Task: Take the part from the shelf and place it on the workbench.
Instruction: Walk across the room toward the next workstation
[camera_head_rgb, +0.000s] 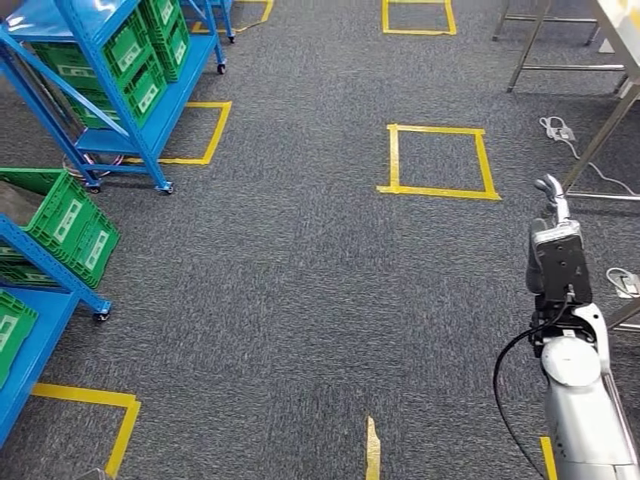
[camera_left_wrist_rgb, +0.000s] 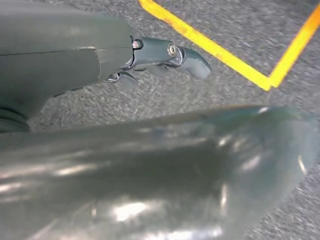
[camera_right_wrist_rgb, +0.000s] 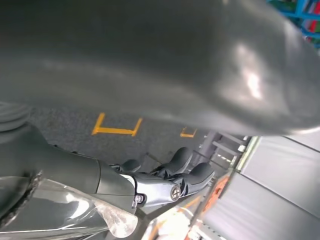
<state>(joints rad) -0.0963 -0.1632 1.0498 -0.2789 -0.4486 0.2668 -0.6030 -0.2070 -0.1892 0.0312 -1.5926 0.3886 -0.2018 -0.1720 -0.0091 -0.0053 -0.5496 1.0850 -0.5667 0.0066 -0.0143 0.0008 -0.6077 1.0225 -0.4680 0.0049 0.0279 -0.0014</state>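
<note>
1. At your far left stand the blue shelves (camera_head_rgb: 45, 262), loaded with tilted green bins (camera_head_rgb: 69, 220). The part itself cannot be made out from here; judge it to lie in one of those bins, though which one is unclear.
2. The left hand (camera_left_wrist_rgb: 166, 52) shows in its wrist view above grey carpet (camera_head_rgb: 302, 300) and a yellow tape corner (camera_left_wrist_rgb: 264, 80). One finger lies stretched out with nothing on it; whether the whole hand is spread or curled you cannot tell.
3. Yellow floor squares (camera_head_rgb: 438, 160) mark the open middle. If you stop off the mark beside the shelf, the reach into a bin may fall short or clip the blue frame.
4. At your right, the right hand (camera_head_rgb: 555, 225) is held out forward. In its wrist view the fingers (camera_right_wrist_rgb: 181, 162) curl loosely, and nothing shows in them.
5. Behind it stand the metal legs (camera_head_rgb: 528, 40) of the tabletop, with a white cable (camera_head_rgb: 573, 150) trailing on the floor. Turning toward that side, a foot could snag the cable, or the outstretched arm could strike a leg.
</note>
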